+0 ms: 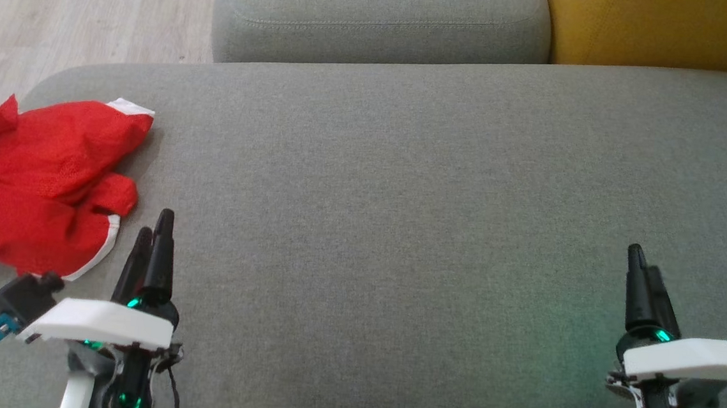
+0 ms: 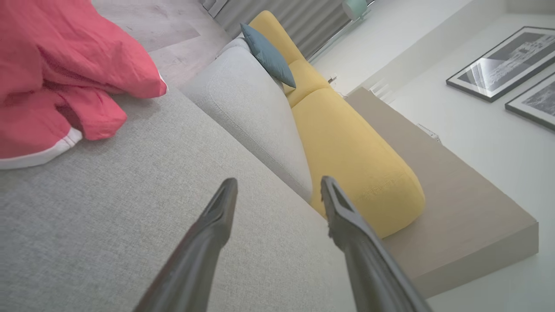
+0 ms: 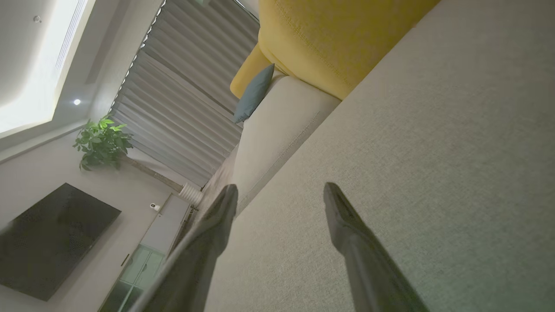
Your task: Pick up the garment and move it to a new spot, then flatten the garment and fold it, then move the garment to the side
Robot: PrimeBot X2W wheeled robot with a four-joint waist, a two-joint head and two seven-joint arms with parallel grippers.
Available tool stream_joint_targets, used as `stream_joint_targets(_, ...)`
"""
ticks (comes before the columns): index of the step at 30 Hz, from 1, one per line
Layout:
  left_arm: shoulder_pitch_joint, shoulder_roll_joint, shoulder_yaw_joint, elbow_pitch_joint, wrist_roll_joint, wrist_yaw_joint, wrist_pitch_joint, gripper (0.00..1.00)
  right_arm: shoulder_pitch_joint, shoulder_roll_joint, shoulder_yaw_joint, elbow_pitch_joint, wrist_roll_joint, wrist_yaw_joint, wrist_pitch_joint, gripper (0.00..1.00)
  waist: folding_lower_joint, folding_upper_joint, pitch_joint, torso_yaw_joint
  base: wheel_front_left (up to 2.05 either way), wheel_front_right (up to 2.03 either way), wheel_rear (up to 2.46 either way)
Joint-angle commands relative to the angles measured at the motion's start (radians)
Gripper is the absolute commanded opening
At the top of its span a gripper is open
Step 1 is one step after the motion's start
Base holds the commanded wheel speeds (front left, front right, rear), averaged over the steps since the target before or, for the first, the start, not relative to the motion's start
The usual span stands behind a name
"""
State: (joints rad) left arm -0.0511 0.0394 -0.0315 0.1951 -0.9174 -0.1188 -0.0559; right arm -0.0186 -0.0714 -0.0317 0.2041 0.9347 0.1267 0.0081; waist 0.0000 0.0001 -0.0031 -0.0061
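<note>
The garment is a red cloth with white trim, lying crumpled at the left end of the grey sofa seat. In the left wrist view the garment fills the upper left corner. My left gripper hovers over the seat just right of the garment, apart from it. Its two dark fingers stand open with nothing between them, as the left gripper shows in its wrist view. My right gripper is far off at the seat's right side, also open and empty; the right gripper points along the bare seat.
A grey back cushion and a yellow cushion line the far edge of the seat. Wooden floor lies beyond the sofa's left end. A small blue pillow rests farther along the sofa.
</note>
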Motion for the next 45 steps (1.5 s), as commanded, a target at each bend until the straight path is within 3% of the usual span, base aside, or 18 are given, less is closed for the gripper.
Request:
stream_joint_targets(1, -0.055, 0.021, 0.005, -0.041, 0.04, 0.002, -0.012, 1.0, -0.062, -0.017, 0.018, -0.045, -0.04, 0.002, -0.011, 1.0, 0.0, -0.0001, -0.001, 0.0, 0.0, 0.0, 0.0)
stream_joint_targets(45, -0.064, 0.063, -0.047, -0.02, 0.583, 0.054, -0.138, 1.0, -0.062, 0.001, 0.065, -0.061, -0.614, 0.003, -0.047, 1.0, 0.0, -0.0001, -0.002, 0.0, 0.0, 0.0, 0.0)
